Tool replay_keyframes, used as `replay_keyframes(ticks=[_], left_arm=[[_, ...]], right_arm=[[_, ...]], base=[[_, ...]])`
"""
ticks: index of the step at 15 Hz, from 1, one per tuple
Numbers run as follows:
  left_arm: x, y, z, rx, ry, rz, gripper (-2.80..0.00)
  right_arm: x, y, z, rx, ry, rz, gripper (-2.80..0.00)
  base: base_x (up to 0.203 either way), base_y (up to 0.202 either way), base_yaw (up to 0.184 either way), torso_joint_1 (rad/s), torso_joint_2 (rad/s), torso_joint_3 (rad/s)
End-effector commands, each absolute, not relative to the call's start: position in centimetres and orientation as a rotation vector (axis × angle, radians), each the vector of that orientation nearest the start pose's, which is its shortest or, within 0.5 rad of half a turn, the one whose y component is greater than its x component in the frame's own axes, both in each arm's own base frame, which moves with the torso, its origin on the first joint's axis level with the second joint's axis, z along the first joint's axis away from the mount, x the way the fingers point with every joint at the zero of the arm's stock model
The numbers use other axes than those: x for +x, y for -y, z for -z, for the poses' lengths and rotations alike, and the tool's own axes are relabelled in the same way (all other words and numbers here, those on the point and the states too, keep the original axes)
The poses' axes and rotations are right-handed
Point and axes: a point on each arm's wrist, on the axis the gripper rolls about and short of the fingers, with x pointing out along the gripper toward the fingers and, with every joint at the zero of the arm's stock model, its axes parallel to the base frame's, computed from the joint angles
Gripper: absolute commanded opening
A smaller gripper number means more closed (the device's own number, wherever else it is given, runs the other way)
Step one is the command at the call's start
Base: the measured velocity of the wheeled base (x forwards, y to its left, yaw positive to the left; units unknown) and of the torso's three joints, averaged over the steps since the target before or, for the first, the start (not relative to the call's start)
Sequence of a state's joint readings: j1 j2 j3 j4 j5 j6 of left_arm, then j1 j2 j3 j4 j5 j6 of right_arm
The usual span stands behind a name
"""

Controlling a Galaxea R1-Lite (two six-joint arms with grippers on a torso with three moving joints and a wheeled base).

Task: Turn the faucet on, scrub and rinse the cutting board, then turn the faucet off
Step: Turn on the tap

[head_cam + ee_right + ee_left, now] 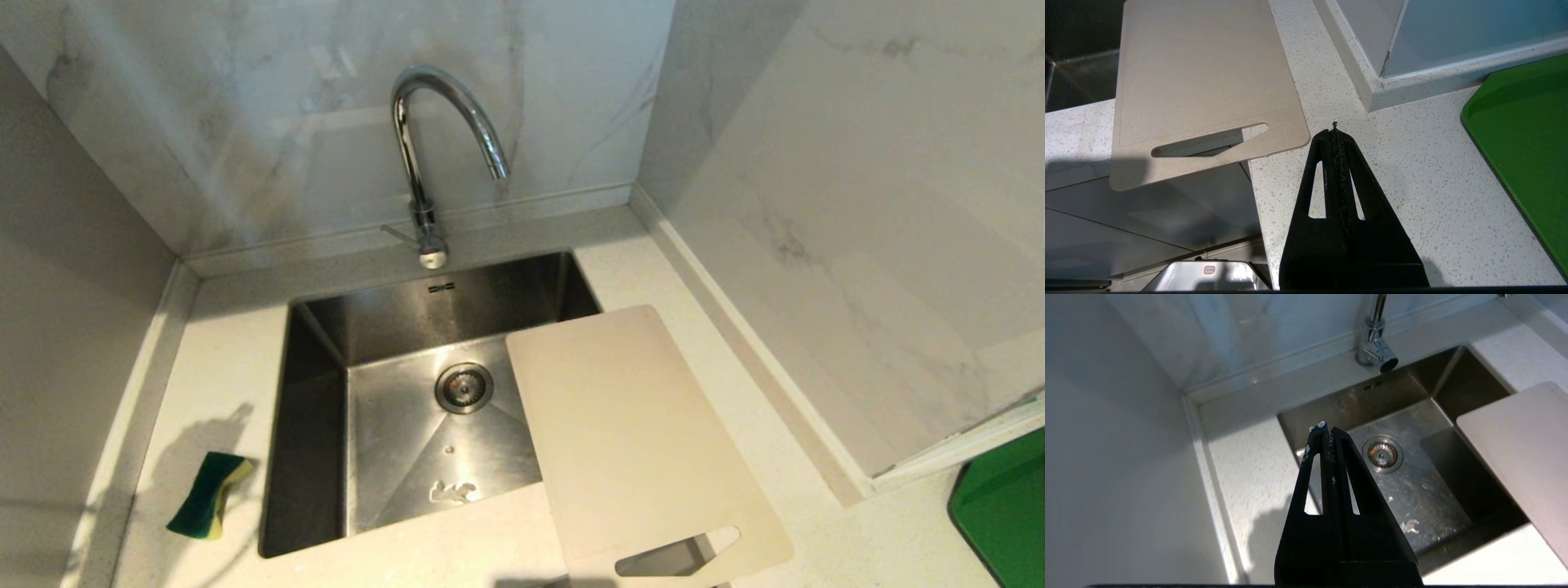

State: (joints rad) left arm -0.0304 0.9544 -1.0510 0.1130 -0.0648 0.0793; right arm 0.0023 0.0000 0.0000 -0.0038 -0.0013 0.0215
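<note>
We are hovering over the sink (pixel 1331 404).
Our clenched left gripper (pixel 1327 430) is pointing toward the faucet (pixel 1374 343); the cutting board (pixel 1519 457) is lying beside it.

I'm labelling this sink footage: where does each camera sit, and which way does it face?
Head view: high, looking down on the sink, faucet and sponge; no arm shows.
Left wrist view: behind the shut left gripper, above the sink.
Right wrist view: behind the shut right gripper, over the counter beside a green tray.
All three share the cutting board.

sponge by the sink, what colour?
Dark green over yellow sponge; head view shows it best.
</note>
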Motion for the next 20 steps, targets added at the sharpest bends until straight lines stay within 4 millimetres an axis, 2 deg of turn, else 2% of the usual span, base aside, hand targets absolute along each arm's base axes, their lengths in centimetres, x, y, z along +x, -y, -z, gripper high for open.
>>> replay_keyframes(ticks=[1,4,8,14,18,20], left_arm=[[14.6,0.9,-34.2,0.078,-0.084,0.11,-2.8],[18.7,2.1,-35.0,0.082,-0.109,0.127,-2.8],[24.3,4.7,-35.3,0.093,-0.139,0.152,-2.8],[32.5,7.5,-33.0,0.094,-0.143,0.155,-2.8],[35.8,9.4,-31.3,0.106,-0.159,0.127,-2.8],[36.6,10.9,-30.6,0.113,-0.169,0.135,-2.8]], right_arm=[[-2.3,0.0,-7.6,0.021,0.004,-0.002,-2.8],[-2.3,0.0,-7.6,0.021,0.003,-0.002,-2.8],[-2.3,0.0,-7.6,0.021,0.003,-0.001,-2.8],[-2.3,0.0,-7.6,0.021,0.005,-0.002,-2.8],[-2.3,0.0,-7.6,0.021,0.004,-0.002,-2.8],[-2.3,0.0,-7.6,0.021,0.003,0.0,-2.8]], base=[[0.0,0.0,0.0,0.0,0.0,0.0],[0.0,0.0,0.0,0.0,0.0,0.0],[0.0,0.0,0.0,0.0,0.0,0.0],[0.0,0.0,0.0,0.0,0.0,0.0],[0.0,0.0,0.0,0.0,0.0,0.0],[0.0,0.0,0.0,0.0,0.0,0.0]])
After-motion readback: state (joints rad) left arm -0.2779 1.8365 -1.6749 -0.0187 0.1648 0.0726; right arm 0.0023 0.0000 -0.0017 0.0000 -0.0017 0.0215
